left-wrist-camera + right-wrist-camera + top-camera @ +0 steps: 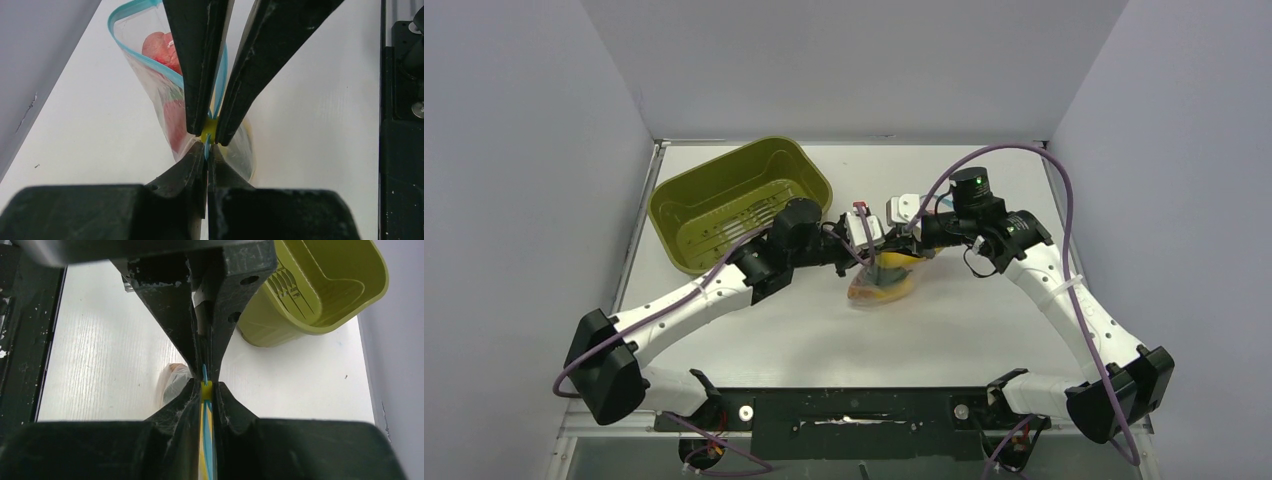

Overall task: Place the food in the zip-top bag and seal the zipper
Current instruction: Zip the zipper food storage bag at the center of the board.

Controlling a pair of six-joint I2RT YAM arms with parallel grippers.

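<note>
The clear zip-top bag (882, 285) hangs upright at the table's middle. Red food (161, 49) shows through its open mouth, and yellow and orange food (894, 265) through its side. My left gripper (206, 148) is shut on the light-blue zipper (145, 56) at one end of the mouth. My right gripper (206, 385) faces it tip to tip, shut on the same zipper (204, 372) and on a small yellow piece (206, 388) on it. From above, the left gripper (871, 258) and right gripper (902, 245) meet over the bag. The mouth beyond the grips gapes open.
An olive-green bin (714, 215) stands at the back left, close behind the left arm; it is also in the right wrist view as the bin (325, 285). White walls close the table on the left, back and right. A black rail (854, 410) runs along the near edge.
</note>
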